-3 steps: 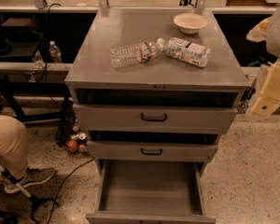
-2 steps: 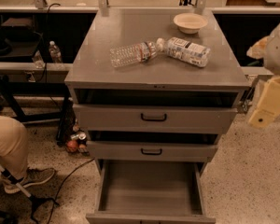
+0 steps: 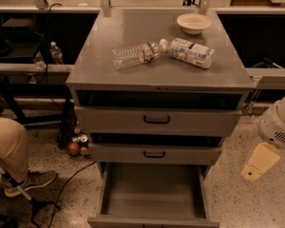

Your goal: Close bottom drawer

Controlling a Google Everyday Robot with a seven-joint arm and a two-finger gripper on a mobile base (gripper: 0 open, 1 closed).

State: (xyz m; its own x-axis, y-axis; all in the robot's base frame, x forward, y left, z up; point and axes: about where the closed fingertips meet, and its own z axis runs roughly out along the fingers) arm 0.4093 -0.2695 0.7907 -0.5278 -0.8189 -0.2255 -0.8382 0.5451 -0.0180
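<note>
Gripper [image 3: 259, 162] sits low at right edge, beside cabinet [image 3: 109, 37], well apart from bottom drawer [image 3: 152, 193]; its open-or-closed state cannot be told. Drawer is pulled far out. Contact should be made mid-front and pushed straight in, so skewing is avoided.

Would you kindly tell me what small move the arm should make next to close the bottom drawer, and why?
Probably bring the gripper left and lower, toward the front of the bottom drawer. That drawer stands pulled well out, and the gripper hangs to its right, not touching it.
</note>
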